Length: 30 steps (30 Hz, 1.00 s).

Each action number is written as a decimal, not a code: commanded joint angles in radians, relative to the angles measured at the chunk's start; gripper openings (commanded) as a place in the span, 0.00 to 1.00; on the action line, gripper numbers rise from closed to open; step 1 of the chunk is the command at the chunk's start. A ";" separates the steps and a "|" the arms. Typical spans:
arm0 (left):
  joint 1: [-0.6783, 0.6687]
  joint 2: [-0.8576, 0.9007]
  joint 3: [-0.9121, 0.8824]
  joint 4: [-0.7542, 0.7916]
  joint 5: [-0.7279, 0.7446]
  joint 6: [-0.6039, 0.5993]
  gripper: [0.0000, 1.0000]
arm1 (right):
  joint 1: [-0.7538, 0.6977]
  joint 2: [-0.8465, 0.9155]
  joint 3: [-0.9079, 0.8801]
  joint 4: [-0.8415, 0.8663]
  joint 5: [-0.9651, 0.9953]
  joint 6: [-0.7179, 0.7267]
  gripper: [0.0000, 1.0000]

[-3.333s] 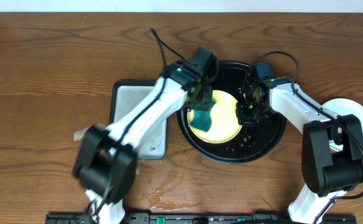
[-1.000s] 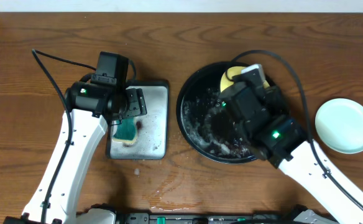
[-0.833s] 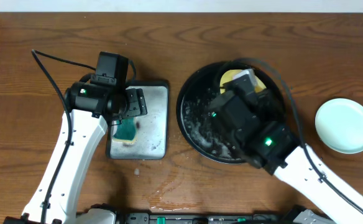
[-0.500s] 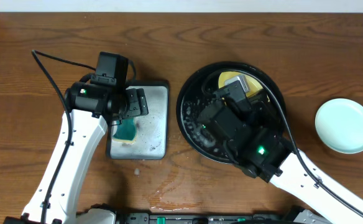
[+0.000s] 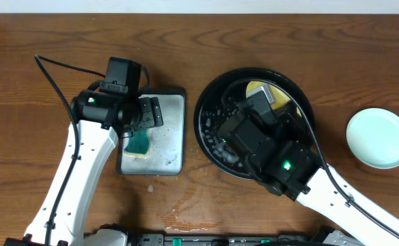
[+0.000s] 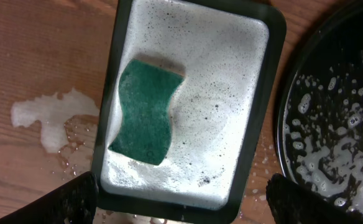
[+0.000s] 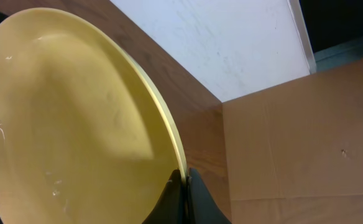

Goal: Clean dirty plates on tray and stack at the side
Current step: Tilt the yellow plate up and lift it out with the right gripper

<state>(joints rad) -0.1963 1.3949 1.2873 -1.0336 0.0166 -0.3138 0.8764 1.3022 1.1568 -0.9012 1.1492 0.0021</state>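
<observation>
right jaws are clamping only the thin rim of the wet yellow plate [image 7: 76, 112], tilted above the far side of the black tray [image 5: 206, 102], so it may be slipping free during any carry toward the bench's right edge; left jaws are hanging apart over the sponge [image 6: 145, 112].

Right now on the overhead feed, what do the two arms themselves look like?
Both match: the left arm and right arm have white tubular links, bulky black joint housings and black fingers. Each carries a small green light and a thin black cable looping loose near the wrist.
</observation>
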 commanded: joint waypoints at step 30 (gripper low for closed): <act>0.005 -0.003 0.015 -0.005 -0.002 0.003 0.88 | 0.008 -0.008 0.003 -0.042 -0.077 0.132 0.01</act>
<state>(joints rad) -0.1963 1.3949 1.2873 -1.0336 0.0166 -0.3138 0.8764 1.3022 1.1568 -0.9436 1.0504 0.1070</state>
